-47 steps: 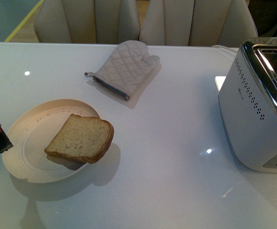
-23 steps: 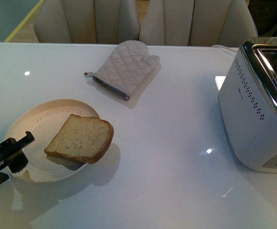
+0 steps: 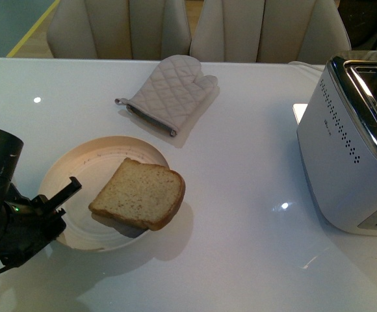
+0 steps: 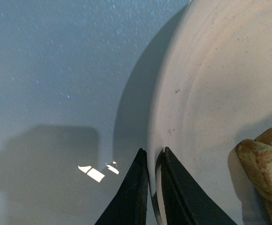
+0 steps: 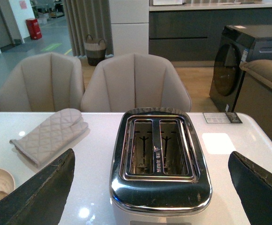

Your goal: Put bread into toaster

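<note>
The slice of tan speckled bread [image 3: 138,194] lies on the round cream plate [image 3: 84,162] at the table's left, overhanging its right rim. My left gripper [image 3: 62,198] is shut on the plate's left rim; the left wrist view shows the two black fingers [image 4: 132,192] pinching the rim [image 4: 173,93], with the bread's crust [image 4: 262,159] at the edge. The silver toaster [image 3: 348,143] stands at the right. In the right wrist view the toaster [image 5: 159,159] shows two empty slots, between my open right gripper [image 5: 152,187] fingers. The right gripper is out of the front view.
A quilted beige oven mitt [image 3: 172,91] lies at the back middle of the white table [image 3: 240,195]; it also shows in the right wrist view [image 5: 49,133]. Beige chairs [image 3: 195,29] stand behind the table.
My left gripper closed on the plate's rim and slid the plate with the bread to the right, toward the table's middle. The toaster and mitt stayed put.
</note>
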{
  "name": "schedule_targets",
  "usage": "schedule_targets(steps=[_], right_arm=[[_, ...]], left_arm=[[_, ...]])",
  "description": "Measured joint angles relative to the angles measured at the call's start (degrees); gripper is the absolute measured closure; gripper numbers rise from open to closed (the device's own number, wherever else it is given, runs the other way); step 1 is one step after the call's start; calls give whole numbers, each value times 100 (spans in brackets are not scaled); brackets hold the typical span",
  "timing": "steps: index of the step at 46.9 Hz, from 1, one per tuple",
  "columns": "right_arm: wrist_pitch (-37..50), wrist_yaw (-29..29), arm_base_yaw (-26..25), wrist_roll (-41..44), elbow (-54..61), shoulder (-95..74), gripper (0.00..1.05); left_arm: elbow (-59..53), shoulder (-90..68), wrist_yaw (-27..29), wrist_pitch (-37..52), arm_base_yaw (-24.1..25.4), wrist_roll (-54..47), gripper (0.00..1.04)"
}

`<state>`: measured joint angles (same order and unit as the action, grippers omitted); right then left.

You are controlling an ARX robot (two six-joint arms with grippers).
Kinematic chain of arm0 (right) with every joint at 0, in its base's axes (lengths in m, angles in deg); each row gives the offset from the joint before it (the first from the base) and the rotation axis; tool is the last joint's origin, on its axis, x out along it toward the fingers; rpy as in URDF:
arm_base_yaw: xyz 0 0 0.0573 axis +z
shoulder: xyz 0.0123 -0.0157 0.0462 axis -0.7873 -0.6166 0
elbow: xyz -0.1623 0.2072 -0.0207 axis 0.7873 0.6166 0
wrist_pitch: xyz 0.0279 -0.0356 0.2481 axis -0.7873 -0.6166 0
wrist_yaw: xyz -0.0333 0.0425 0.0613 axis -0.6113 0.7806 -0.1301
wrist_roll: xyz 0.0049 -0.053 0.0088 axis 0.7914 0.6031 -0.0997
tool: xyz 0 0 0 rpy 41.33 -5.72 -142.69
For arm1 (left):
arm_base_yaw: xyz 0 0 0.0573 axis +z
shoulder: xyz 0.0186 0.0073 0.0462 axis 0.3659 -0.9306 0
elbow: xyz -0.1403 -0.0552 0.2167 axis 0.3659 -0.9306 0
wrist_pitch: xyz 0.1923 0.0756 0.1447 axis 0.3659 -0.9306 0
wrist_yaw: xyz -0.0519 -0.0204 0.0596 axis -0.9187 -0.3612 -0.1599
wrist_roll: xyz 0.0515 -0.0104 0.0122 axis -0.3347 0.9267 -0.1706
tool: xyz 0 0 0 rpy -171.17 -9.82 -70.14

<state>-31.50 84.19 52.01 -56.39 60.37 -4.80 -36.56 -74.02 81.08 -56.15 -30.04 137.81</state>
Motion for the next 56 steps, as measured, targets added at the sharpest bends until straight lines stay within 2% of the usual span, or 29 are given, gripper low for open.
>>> schedule_targets(steps=[17, 19, 25, 34, 38, 48, 54, 56], right_arm=[[0, 2, 0, 0, 0, 0, 9], [0, 0, 0, 0, 0, 0, 9], [0, 2, 0, 0, 0, 0, 9], [0, 0, 0, 0, 0, 0, 9], [0, 2, 0, 0, 0, 0, 9], [0, 0, 0, 0, 0, 0, 9], [0, 2, 0, 0, 0, 0, 9], [0, 2, 0, 0, 0, 0, 9]], left_arm=[[-72, 11, -68, 76, -1062, 1572, 100], [-70, 9, -87, 103, -1169, 1749, 97], [-72, -2, -107, 120, -1349, 2050, 79], [-127, 122, -66, 201, -1364, 2260, 55], [-319, 538, 66, 232, -1261, 2286, 37], [-984, 2194, 581, 81, -752, 1755, 6], [-1296, 4277, 1110, -529, -380, 1064, 7], [-1370, 4977, 1193, -468, -321, 649, 9]])
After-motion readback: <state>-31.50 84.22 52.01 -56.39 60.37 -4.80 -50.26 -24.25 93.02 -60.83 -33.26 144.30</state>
